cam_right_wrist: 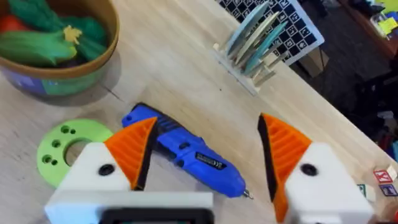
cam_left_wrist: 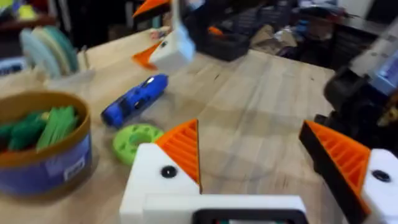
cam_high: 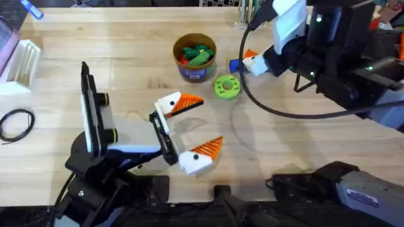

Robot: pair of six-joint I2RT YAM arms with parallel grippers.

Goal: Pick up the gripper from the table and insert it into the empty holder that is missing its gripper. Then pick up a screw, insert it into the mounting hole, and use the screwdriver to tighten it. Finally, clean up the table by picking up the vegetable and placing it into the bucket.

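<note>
On the wooden table [cam_high: 126, 82], right gripper [cam_right_wrist: 205, 168], wide open and empty, hovers over the screwdriver [cam_right_wrist: 186, 149], ready to grasp; left gripper [cam_high: 189, 126] open, empty.

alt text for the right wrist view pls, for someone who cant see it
The right gripper, jaws open, hovers over the blue screwdriver lying on the wooden table. A lime-green disc lies beside it, and the bucket of green toy produce sits beyond, with a small rack of thin plates near the table's edge.

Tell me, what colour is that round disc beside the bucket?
Lime green; the disc shows best in the right wrist view.
</note>
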